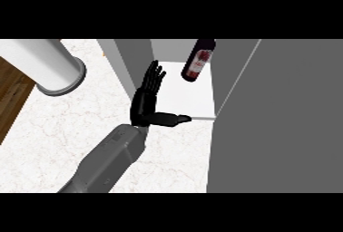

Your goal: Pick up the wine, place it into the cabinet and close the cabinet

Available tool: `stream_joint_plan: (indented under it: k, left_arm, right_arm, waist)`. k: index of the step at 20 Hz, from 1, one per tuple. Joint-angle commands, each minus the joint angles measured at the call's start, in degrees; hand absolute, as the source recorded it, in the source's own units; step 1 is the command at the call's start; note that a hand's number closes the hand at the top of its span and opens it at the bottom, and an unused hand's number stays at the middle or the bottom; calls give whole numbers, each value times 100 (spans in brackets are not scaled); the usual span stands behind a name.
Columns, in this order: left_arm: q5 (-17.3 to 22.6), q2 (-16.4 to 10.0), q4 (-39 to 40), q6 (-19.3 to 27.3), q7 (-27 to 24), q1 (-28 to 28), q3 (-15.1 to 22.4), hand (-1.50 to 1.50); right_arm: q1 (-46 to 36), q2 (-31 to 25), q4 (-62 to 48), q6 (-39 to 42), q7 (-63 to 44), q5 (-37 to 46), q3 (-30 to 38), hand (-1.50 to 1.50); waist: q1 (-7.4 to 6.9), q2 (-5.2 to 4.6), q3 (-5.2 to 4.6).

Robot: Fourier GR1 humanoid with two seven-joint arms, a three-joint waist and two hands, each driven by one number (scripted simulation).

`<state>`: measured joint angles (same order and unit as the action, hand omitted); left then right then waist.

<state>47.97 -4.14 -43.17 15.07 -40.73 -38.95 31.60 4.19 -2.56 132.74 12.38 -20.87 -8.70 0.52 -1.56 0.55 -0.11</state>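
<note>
Head view: The wine bottle (199,61), dark glass with a red label, stands on the white shelf (191,97) inside the open cabinet (134,54), towards the back, its top cut off by the upper edge of the view. The robot's left hand (144,106) is at the cabinet's left wall, in front of the bottle and well apart from it, holding nothing. Its fingers (154,79) are straight and close together, pointing into the cabinet, while the thumb (171,120) juts out to the right, its tip at the shelf's front edge. The grey forearm (110,156) rises from the lower left across the pale marbled bench (60,127). The cabinet's grey door (281,113) fills the right side. A white cylinder (40,61) stands at the upper left, beside a strip of wood floor (12,97).
</note>
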Motion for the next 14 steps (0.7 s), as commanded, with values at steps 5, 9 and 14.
stream_joint_plan:
  k: [5,9,14]
  left_arm:
    - [-433,-858,-3370,967,942,1540,715,-150]
    - [-595,-1522,-4704,1139,1269,2360,662,-150]
    - [-815,-1749,-5819,1416,1946,2693,547,-150]
  right_arm:
    - [-174,-124,-267,93,28,-117,165,-150]
    - [-280,92,34,-176,-253,185,-254,-150]
    - [106,-28,190,158,-61,305,-435,-150]
  waist:
    - [-17,1,17]
    - [62,-25,12]
    - [126,-37,12]
